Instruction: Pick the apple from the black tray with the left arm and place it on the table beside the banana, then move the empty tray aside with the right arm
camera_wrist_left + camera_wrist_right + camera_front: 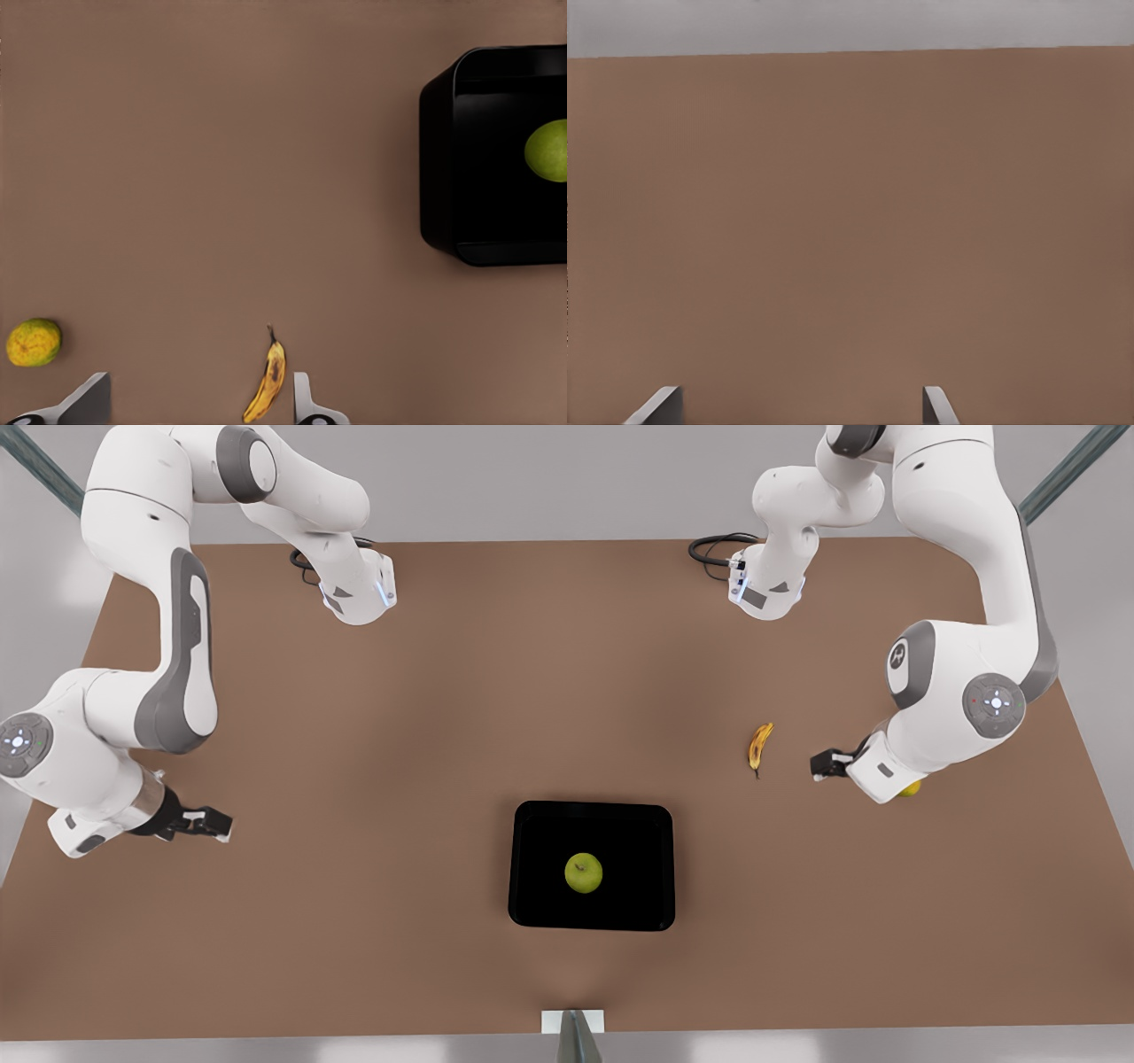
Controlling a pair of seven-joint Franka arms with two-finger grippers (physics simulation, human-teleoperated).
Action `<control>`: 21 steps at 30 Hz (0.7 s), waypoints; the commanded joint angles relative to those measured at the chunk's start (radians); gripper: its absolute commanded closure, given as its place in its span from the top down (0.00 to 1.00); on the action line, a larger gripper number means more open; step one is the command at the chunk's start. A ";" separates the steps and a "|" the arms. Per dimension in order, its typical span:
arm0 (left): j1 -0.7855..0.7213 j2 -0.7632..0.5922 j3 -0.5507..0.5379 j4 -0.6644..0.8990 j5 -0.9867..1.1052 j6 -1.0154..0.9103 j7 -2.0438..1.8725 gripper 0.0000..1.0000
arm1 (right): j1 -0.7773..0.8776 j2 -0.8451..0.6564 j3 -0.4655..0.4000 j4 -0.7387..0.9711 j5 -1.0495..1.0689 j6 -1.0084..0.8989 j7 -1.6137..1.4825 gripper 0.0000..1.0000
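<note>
While the apple (584, 872) sat near the middle of the black tray (532, 868), upright with its stem up, neither of your grippers had hold of anything. The tray lay flat on the table (399, 735), toward the near edge in the front view, roughly midway between the two arms.

Your left gripper (822, 764) hung at the front view's right, just beside the banana (759, 746) and well apart from the tray. Its wrist view showed both fingertips (306, 403) spread wide with only bare tabletop and the banana (267, 385) between them, the banana lying nearer one finger and touching neither as far as you could see. That view also caught a corner of the tray (438, 159) with the apple (547, 150) inside it, and a rougher yellow-orange fruit (34, 342) resting on the table on the far side of the gripper from the tray. In the front view that fruit (910, 788) peeked out from under the left arm's wrist.

Your right gripper (208, 823) waited at the front view's left, well apart from the tray. Its fingers (660, 405) stood wide apart over plain brown tabletop, empty.
</note>
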 commanded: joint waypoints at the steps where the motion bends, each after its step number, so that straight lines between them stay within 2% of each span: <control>1: -0.006 -0.001 -0.001 0.000 0.001 0.049 0.000 1.00 | 0.004 -0.003 0.005 0.004 -0.001 0.048 -0.034 1.00; 3: -0.038 -0.001 -0.001 0.005 -0.002 0.046 -0.003 1.00 | 0.004 -0.003 0.005 0.004 -0.001 0.048 -0.034 1.00; 5: -0.188 0.041 -0.003 0.057 0.022 0.052 -0.083 1.00 | 0.003 -0.001 0.005 0.004 -0.003 0.050 -0.034 1.00; 7: -0.305 0.071 -0.001 0.118 0.027 0.052 -0.222 1.00 | -0.003 0.114 -0.006 0.032 0.002 0.079 -0.045 1.00; 9: -0.328 0.073 -0.001 0.114 0.013 0.051 -0.258 1.00 | -0.003 0.194 -0.006 0.091 0.003 0.079 -0.045 1.00; 11: -0.373 0.099 -0.003 0.123 0.021 0.057 -0.360 1.00 | -0.003 0.187 -0.010 0.108 0.005 0.071 -0.037 1.00; 14: -0.457 0.222 -0.001 0.229 0.045 0.080 -0.475 1.00 | -0.003 0.075 -0.007 0.111 -0.001 -0.053 -0.042 1.00; 16: -0.514 0.332 -0.001 0.319 0.069 0.121 -0.598 1.00 | -0.003 0.079 -0.009 0.111 0.002 -0.055 -0.041 1.00; 19: -0.531 0.398 -0.001 0.329 0.073 0.155 -0.640 1.00 | 0.000 0.080 -0.003 0.111 0.003 -0.055 -0.034 1.00; 21: -0.534 0.449 -0.001 0.330 0.073 0.245 -0.672 1.00 | 0.001 0.082 0.000 0.111 0.003 -0.053 -0.034 1.00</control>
